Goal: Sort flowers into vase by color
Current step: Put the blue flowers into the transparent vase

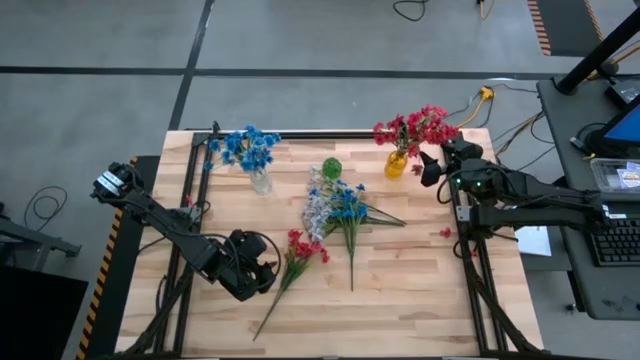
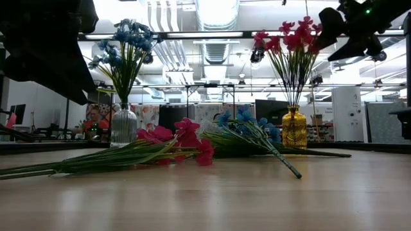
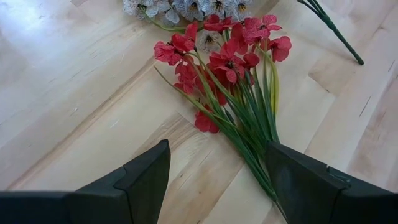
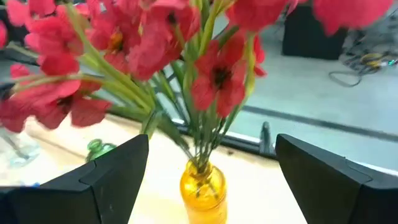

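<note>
The table (image 1: 420,290) is pale wood in jointed planks, with a black metal frame along its edges. A yellow glass vase (image 1: 397,165), rounded at the belly and narrow at the neck, stands near the far right corner and holds red flowers (image 1: 415,127) with thin green stems and soft petals.

The right gripper (image 1: 432,167) hangs just beside the yellow vase, level with the blossoms, its dark wedge-shaped fingers (image 4: 106,177) spread wide and grasping nothing; the red bunch stands between them and a little beyond.

Well left of the yellow vase, a clear ribbed glass vase (image 1: 261,181) holds blue flowers (image 1: 248,147). Between the two vases, slightly nearer the front, sits a small green glass vase (image 1: 331,167), and in front of it white flowers (image 1: 317,208) and more blue flowers (image 1: 346,204) lie flat in a loose pile.

A second red bunch (image 1: 303,250) lies on the wood toward the front, well away from the yellow vase. The left gripper (image 1: 262,270) sits just beside its stems, fingers parted with nothing between them.
</note>
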